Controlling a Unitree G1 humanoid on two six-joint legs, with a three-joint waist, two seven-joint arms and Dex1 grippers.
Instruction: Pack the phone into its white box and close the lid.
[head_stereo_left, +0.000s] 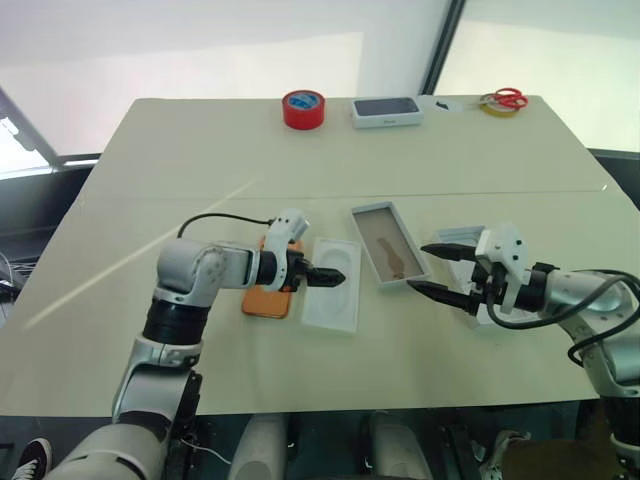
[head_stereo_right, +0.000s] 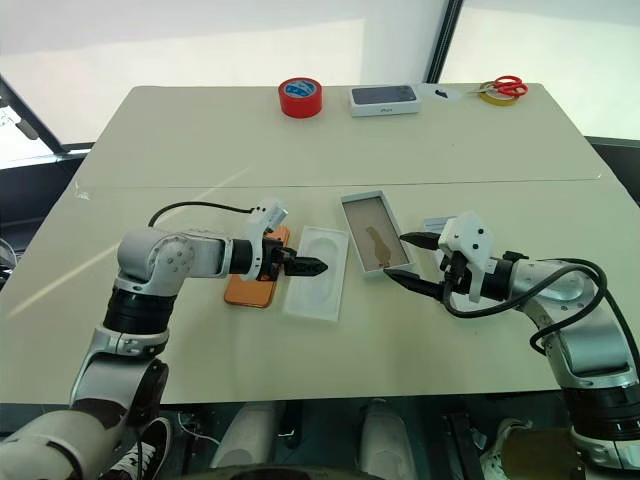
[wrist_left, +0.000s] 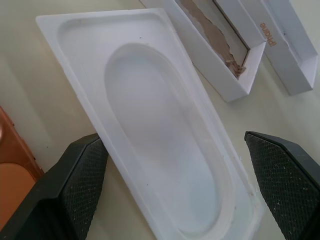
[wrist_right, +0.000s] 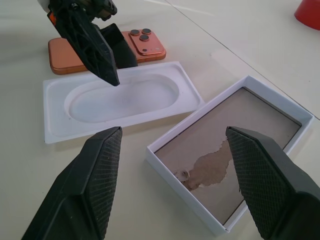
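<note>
Phone (wrist_right: 102, 48) lies lower left of centre on the table (head_stereo_left: 200, 160), long axis running up-frame, tucked under my left gripper (head_stereo_left: 330, 277), which hangs wide open and empty over the white insert (head_stereo_left: 333, 295). Right gripper (head_stereo_left: 440, 268), also parted and empty, sits by the white box (head_stereo_left: 390, 245), so left's nearer.

Beige table (head_stereo_left: 300, 160) w/ centre seam, bright white wall behind, dark diagonal post (head_stereo_left: 440, 45).
</note>
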